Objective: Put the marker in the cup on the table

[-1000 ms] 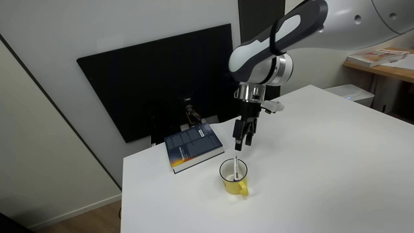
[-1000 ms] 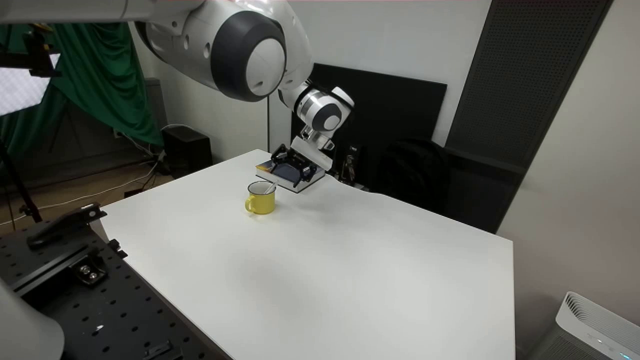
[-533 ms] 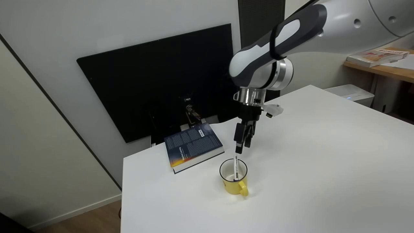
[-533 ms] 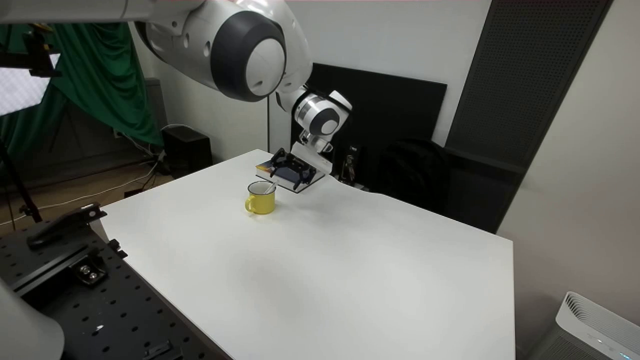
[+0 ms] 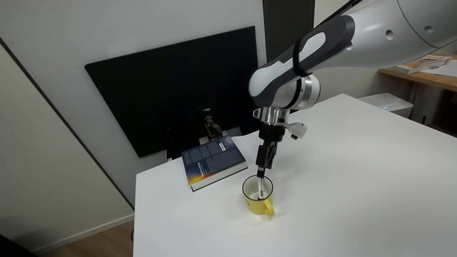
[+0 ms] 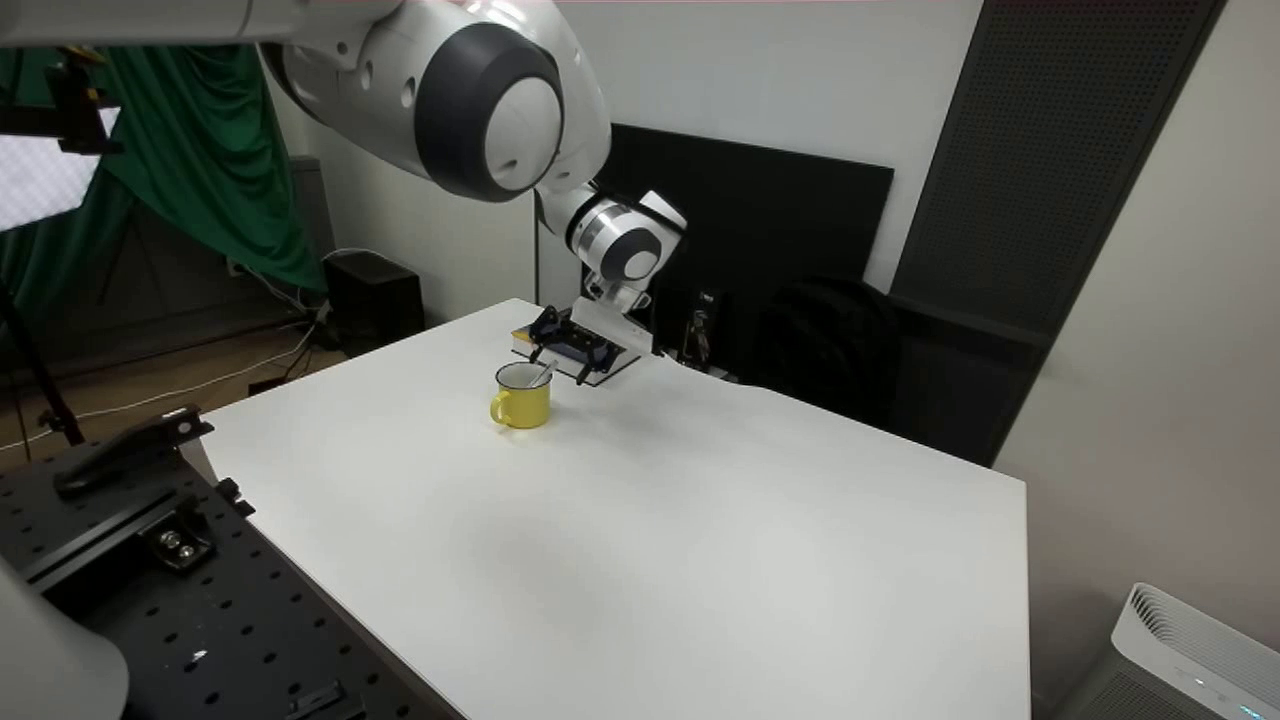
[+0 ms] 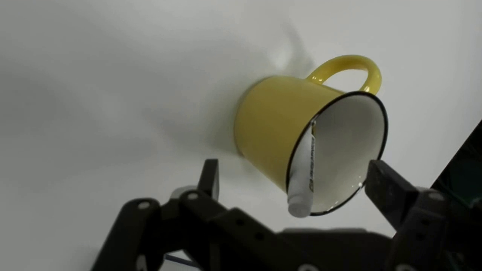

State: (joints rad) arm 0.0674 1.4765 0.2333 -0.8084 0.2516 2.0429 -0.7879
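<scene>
Near marker and cup rim, wide-spread pincer

A pale grey wall fills the upper left of an exterior view, with a large black panel at upper centre (its outline tilts in the frame). A cream surface takes up the far left, above a skirting board and wooden floor; a light wooden desk juts in at upper right. In an exterior view a green curtain hangs at upper left behind a bright white panel, a black box to its right. A dark perforated panel rises at upper right, a grilled white appliance at lower right.
</scene>
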